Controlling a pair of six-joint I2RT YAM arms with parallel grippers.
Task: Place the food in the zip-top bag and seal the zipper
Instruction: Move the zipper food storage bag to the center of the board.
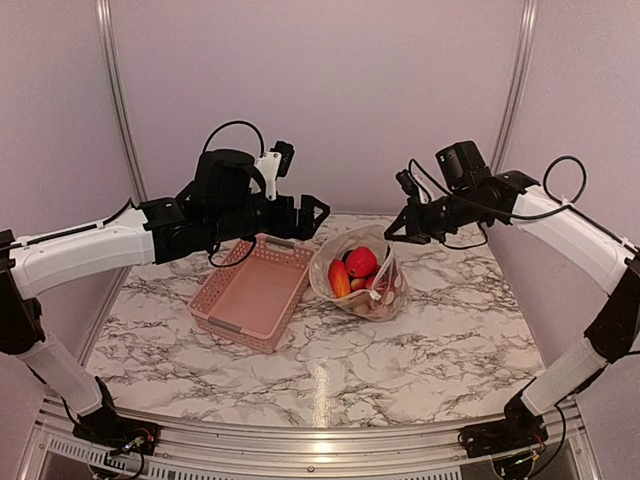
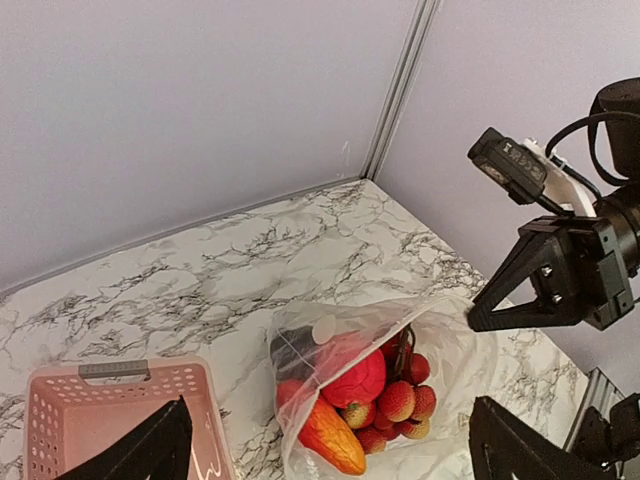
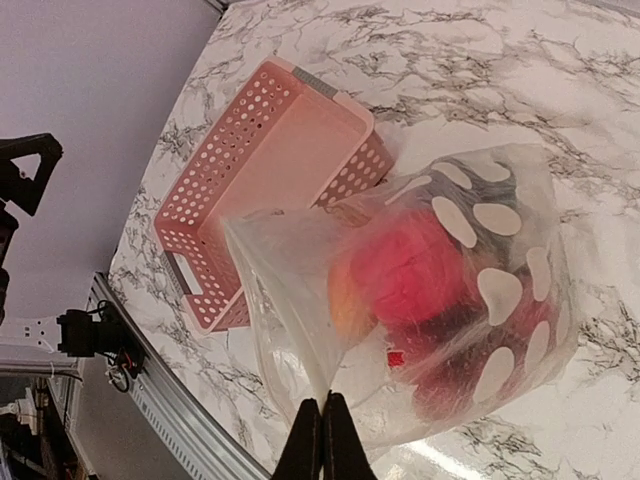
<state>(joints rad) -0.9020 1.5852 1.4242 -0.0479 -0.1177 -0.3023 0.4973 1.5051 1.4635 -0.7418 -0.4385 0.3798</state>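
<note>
1. Pinching the zip-top bag (image 1: 390, 296) at its upper edge: right claw (image 3: 321, 440), fingers together on the film.
2. Left claw (image 1: 318, 217): fingers wide apart, hovering over the pink basket's (image 1: 250, 300) far right corner.
3. Bag sits on the counter (image 1: 420, 365), just right of the basket, with the food (image 1: 360, 262) inside.

Left gripper (image 1: 318, 216) spread wide — right gripper (image 3: 322, 440) pinched.
</note>
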